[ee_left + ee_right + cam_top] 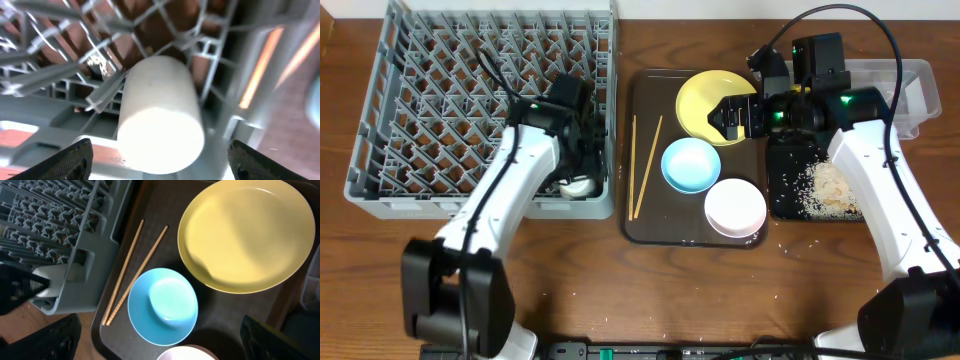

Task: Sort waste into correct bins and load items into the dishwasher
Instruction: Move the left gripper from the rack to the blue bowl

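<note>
- White cup (pixel 160 115) first: it lies on its side in the grey dish rack (pixel 440 100), in the corner next to the brown tray (pixel 650 232), tucked among the pegs against the rack wall. That bit of loading looks done to me.
- Pegs and wall seem to be what keeps it from rolling, which is probably why the corner got picked.
- left gripper (pixel 166 167) hangs right over the cup with its fingers (pixel 70 160) spread wide, one on each side and clear of it, so it has hold of nothing.
- Over on the brown tray, two chopsticks (pixel 642 165) lie along the left side. There's also a blue bowl (pixel 690 163), a white bowl (pixel 735 207) and a yellow plate (pixel 705 100) at the back, none of them in the rack yet.
- right gripper (pixel 732 118) hovers over the plate's right edge, jaws wide apart and empty. My guess is it's lining up on the rim, since a flat plate gives you nothing else to pinch.
- Further right, the black tray (pixel 785 165) has loose rice (pixel 820 185) in it, with the clear tub (pixel 910 95) behind. Can't tell what's in the tub.
</note>
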You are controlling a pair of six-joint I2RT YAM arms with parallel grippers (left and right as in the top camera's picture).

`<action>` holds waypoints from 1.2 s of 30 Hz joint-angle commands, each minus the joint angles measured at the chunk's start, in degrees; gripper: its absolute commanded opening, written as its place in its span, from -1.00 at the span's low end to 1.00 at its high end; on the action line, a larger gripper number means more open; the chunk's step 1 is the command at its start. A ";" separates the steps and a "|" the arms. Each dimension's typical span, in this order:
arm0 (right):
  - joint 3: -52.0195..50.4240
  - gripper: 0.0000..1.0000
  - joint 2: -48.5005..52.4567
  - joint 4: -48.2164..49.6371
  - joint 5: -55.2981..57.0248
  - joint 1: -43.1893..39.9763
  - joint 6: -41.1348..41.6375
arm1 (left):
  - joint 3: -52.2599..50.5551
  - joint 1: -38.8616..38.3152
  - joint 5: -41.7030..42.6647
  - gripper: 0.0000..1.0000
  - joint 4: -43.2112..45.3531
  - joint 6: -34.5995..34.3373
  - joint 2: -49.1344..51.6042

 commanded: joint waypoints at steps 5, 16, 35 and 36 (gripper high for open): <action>0.28 0.98 -2.69 -0.55 0.35 -2.56 1.27 | 5.31 -0.90 4.79 0.77 2.36 0.15 -9.25; 0.26 0.89 -5.05 -4.24 2.25 -5.07 4.26 | 4.48 -14.71 7.21 0.77 9.49 -5.51 -4.28; 0.17 0.88 -5.05 -5.88 5.11 -4.90 4.24 | 4.48 -19.50 4.20 0.40 22.47 -17.38 15.15; 0.15 0.88 -5.03 -5.90 5.14 -4.90 4.24 | 4.48 -19.52 3.67 0.36 22.43 -17.84 15.78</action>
